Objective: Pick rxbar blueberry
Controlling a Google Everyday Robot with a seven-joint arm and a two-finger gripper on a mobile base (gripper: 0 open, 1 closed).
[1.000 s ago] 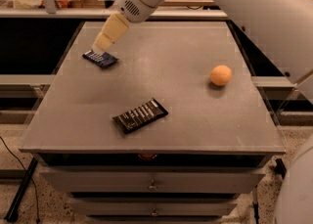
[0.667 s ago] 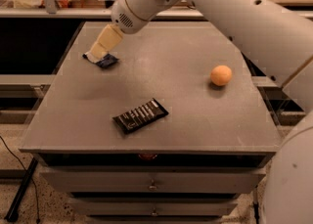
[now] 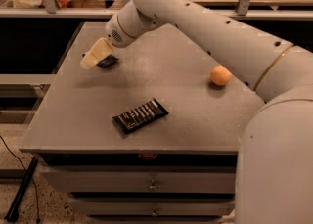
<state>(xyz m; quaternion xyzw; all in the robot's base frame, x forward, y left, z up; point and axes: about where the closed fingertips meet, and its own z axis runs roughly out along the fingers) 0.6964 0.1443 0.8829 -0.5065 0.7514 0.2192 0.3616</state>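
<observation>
The rxbar blueberry [image 3: 109, 62] is a small dark navy wrapper on the far left part of the grey table [image 3: 176, 91]. My gripper [image 3: 96, 54], with its pale tan end, is still above the table and hides part of the bar from view. Only the bar's right end shows. The bar rests on the table and is not held. My white arm [image 3: 205, 27] reaches in from the right across the table.
A longer black wrapper with white text [image 3: 140, 115] lies near the table's front middle. An orange ball [image 3: 221, 75] sits on the right. The table's left edge is close to the gripper. Drawers [image 3: 152, 185] sit below the front edge.
My gripper has moved left and down toward the blue bar, which now shows less. The black wrapper and the orange ball have not moved.
</observation>
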